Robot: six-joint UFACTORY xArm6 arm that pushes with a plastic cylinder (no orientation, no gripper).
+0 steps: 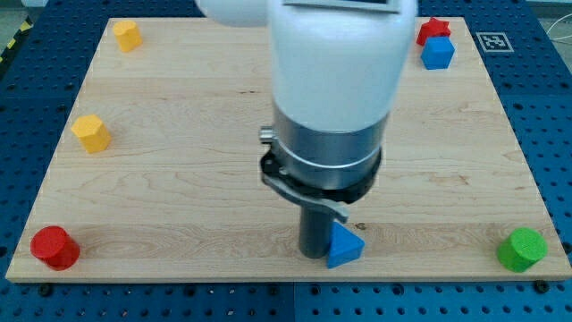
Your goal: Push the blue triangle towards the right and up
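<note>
Resting near the tabletop's (179, 215) bottom edge, right of centre, the blue triangle (344, 245) is seen touching the dark rod. My tip (315, 254) is placed just left of it; no gripper is fitted

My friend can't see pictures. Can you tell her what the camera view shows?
A robot arm stands over a wooden board, its lower end right beside a blue triangle near the bottom edge. Its tip is visible. Yellow, red, blue and green blocks sit near the edges.

surface (179, 179): pale wood-grain board | base (550, 134): blue perforated panel on every side | far right: black-and-white marker tag (494, 41) | light: even, soft
</note>
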